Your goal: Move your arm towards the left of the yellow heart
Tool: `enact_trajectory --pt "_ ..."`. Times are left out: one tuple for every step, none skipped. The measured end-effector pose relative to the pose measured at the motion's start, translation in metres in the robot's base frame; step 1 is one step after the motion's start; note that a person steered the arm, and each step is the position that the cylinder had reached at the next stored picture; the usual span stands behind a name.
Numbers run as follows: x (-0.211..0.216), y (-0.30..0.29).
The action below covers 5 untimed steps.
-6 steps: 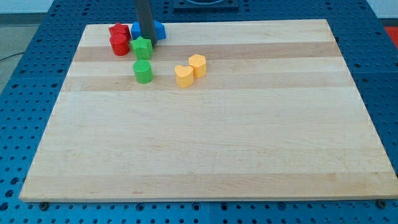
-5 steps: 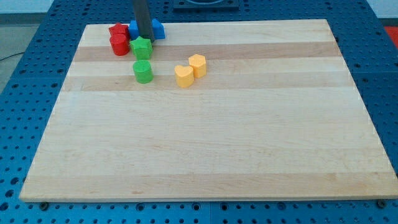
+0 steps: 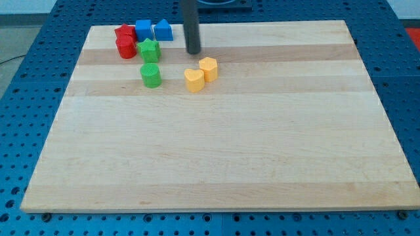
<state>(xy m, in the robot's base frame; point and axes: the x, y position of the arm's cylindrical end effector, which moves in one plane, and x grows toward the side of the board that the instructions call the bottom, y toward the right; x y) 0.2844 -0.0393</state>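
The yellow heart (image 3: 193, 80) lies on the wooden board (image 3: 216, 151) in its upper middle, touching a yellow hexagonal block (image 3: 209, 69) at its upper right. My tip (image 3: 193, 52) rests on the board just above the yellow heart, a short gap away, and to the upper left of the yellow hexagonal block. The dark rod rises from it out of the view's top.
A green star block (image 3: 149, 50) and a green cylinder (image 3: 151, 75) stand to the left of the heart. Two red blocks (image 3: 125, 40) and two blue blocks (image 3: 153, 29) cluster at the board's top left corner.
My tip has moved to the view's right, from beside the blue blocks and green star to a spot just above the yellow heart. The blue blocks have shifted slightly to the left; the other blocks have not moved.
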Motion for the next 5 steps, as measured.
enact_trajectory --pt "0.036 -0.013" --pt "0.053 -0.039" --pt "0.061 -0.045" --pt "0.080 -0.047" --pt "0.083 -0.073"
